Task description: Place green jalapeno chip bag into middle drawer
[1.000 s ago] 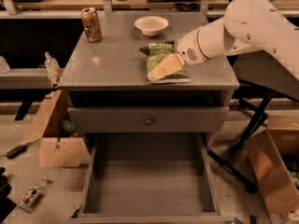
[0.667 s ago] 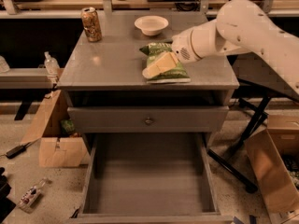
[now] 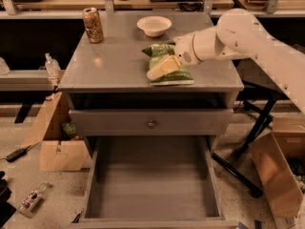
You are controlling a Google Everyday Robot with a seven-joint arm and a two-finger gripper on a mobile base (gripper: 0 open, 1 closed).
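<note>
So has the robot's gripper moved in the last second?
Yes, a little. Measured against the white bowl, the gripper has shifted left over the green jalapeno chip bag, toward the can.

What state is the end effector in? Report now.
End effector: at the green jalapeno chip bag on the cabinet top; grip state cannot be told.

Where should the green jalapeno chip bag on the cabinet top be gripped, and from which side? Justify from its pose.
Grip the green jalapeno chip bag across its middle, probably from above: it lies flat on the cabinet top, edges low against the surface. The tool is over the bag's middle, reaching in from the right.
</note>
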